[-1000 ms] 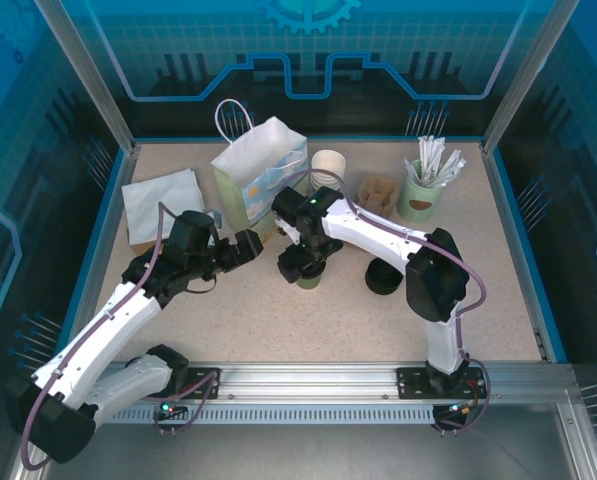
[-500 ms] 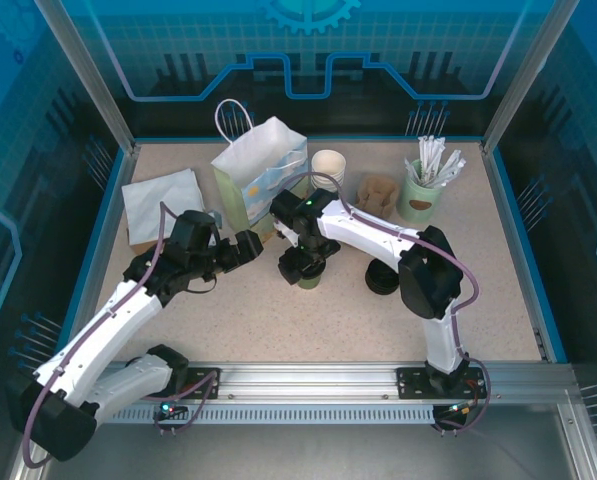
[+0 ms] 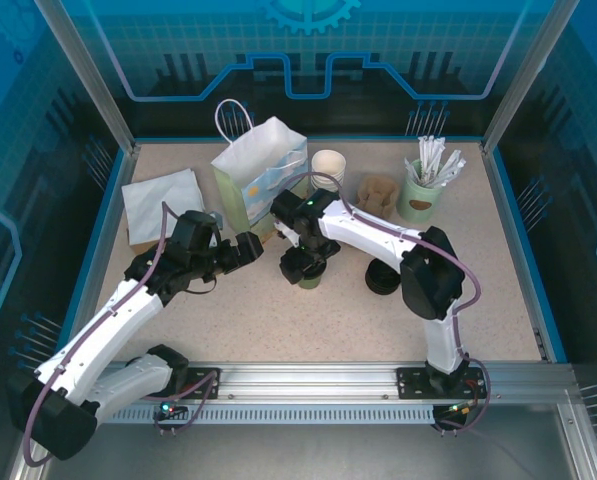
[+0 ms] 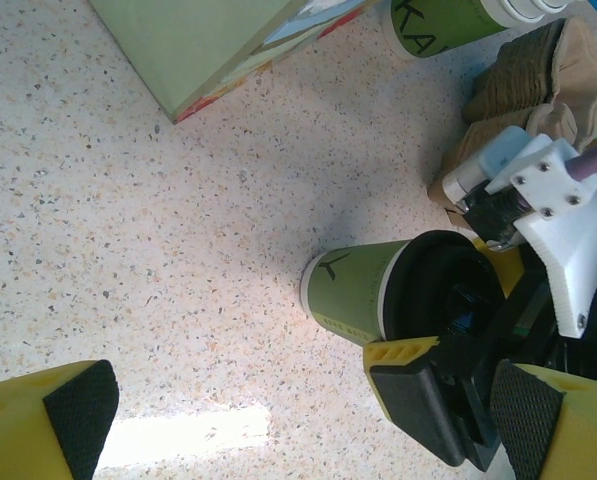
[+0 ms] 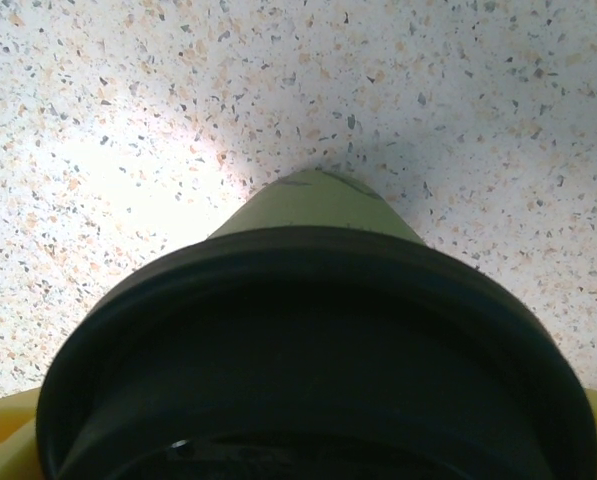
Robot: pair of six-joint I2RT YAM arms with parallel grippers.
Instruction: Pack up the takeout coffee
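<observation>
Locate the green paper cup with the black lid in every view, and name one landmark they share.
Top external: green paper cup with black lid at table centre, under the right hand.
Left wrist: lower centre-right, lid facing right.
Right wrist: bottom centre, lid nearest the lens.
Shared landmark: the speckled tabletop.

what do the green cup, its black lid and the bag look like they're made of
Cup: likely paper, matte green printed wall, white base edge.
Lid: probably plastic, smooth black, moulded rim with a dull sheen.
Bag: paper, matte white and green, creased folds, thin looped handle.
</observation>
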